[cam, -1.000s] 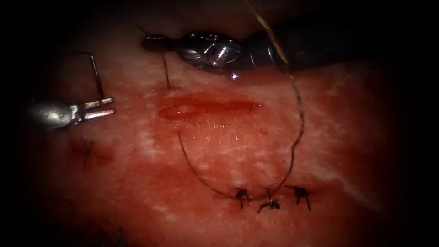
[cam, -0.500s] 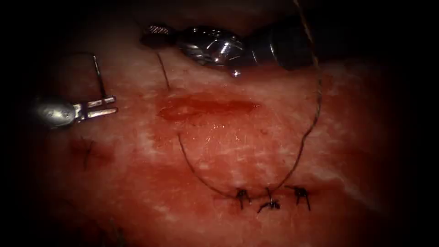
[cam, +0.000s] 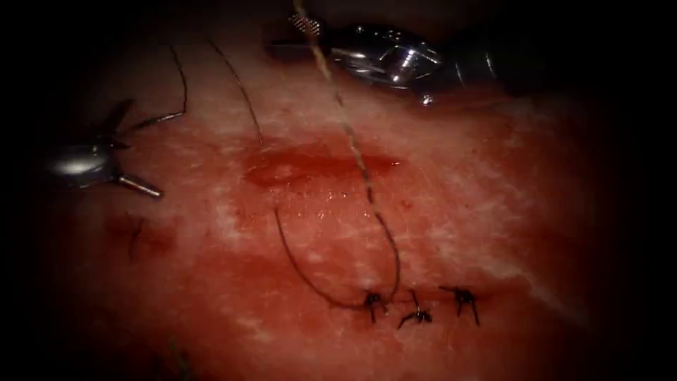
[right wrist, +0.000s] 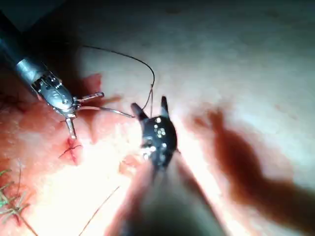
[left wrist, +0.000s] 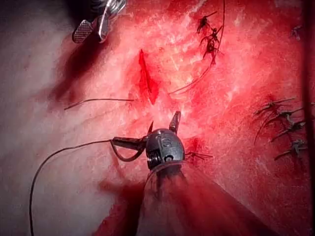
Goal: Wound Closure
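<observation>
Needle regrasp stage, I judge: left tool (cam: 144, 149) jaws wide apart and empty, needle (cam: 182, 85) loose on the tissue (cam: 493, 212) left of the cut (cam: 317, 164), right tool (cam: 288, 37) jaws apart near the thread (cam: 352, 148); pickup needs a firm mid-curve grip.

Row of knotted stitches (left wrist: 285, 115), red fluid stain (cam: 151, 240)

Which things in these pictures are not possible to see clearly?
- Thread: its upper end, endoscope view, cut off by the top edge.
- Needle, left of the cut: whether the left tool, jaws open, touches it; it is dark there.
- Right tool, jaws open: its shaft, right wrist view, blurred.
</observation>
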Controlling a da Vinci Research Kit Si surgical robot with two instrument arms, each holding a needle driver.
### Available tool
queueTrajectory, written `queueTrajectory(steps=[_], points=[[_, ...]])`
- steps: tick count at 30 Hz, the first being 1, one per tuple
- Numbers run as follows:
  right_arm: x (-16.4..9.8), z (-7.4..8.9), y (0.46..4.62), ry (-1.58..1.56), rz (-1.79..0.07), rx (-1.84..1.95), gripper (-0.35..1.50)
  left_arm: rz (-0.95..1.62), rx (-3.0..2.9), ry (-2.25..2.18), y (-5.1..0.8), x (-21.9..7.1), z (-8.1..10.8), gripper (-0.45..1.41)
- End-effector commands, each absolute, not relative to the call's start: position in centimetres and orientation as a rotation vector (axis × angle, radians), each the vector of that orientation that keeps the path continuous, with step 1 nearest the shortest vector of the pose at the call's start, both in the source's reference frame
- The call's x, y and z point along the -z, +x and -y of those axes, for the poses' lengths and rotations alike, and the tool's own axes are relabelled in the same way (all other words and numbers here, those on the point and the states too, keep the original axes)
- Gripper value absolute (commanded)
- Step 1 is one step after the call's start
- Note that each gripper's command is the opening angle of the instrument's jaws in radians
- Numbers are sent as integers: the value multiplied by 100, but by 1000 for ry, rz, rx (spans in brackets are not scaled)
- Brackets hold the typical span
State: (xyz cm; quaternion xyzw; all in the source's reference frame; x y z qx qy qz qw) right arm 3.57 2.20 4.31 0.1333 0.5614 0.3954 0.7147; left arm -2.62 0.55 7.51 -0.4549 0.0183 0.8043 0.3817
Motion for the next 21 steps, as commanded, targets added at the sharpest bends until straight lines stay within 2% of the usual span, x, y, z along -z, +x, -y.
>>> queueTrajectory(steps=[1,13,17,21], points=[[-436,-215,363,297,-1245,-872,116,-15,-2052,-1162,-266,-739,-46,128],[-437,-212,366,298,-1249,-861,116,157,-2065,-1162,-256,-600,-7,126],[-438,-210,368,305,-1248,-852,116,208,-1926,-1430,-291,-535,-16,125],[-439,-209,369,306,-1249,-850,116,239,-1872,-1521,-316,-510,-20,125]])
